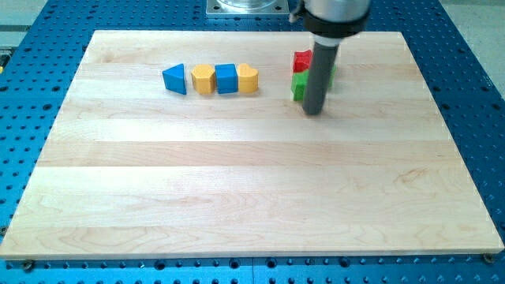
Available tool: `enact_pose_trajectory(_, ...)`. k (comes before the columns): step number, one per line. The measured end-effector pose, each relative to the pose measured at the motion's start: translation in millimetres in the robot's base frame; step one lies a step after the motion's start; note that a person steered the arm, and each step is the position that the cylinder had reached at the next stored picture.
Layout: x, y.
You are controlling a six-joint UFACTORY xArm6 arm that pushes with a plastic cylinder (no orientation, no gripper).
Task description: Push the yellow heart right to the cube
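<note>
The yellow heart (248, 80) lies near the view's top, at the right end of a row, touching the blue cube (226, 79) on its left. Left of the cube are a yellow hexagon (203, 80) and a blue triangle (175, 79). My tip (314, 110) rests on the board to the right of the row, well apart from the heart. It stands just in front of a green block (299, 86) and a red block (302, 61), whose shapes the rod partly hides.
The wooden board (252, 181) lies on a blue perforated table (31, 118). The arm's mount (246, 8) sits at the view's top edge. A bit of green block (333, 72) shows right of the rod.
</note>
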State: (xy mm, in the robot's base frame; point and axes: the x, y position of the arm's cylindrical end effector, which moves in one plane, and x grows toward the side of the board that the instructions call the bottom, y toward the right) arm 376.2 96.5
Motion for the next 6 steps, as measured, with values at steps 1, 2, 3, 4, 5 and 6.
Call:
enact_pose_trajectory(1,-17.1,-1.8)
enact_pose_trajectory(2,-1.3,-11.5)
enact_pose_trajectory(3,13.1,-36.5)
enact_pose_trajectory(4,5.8,-153.7)
enact_pose_trajectory(5,-28.2,-146.0)
enact_pose_trajectory(6,-26.4,-137.5)
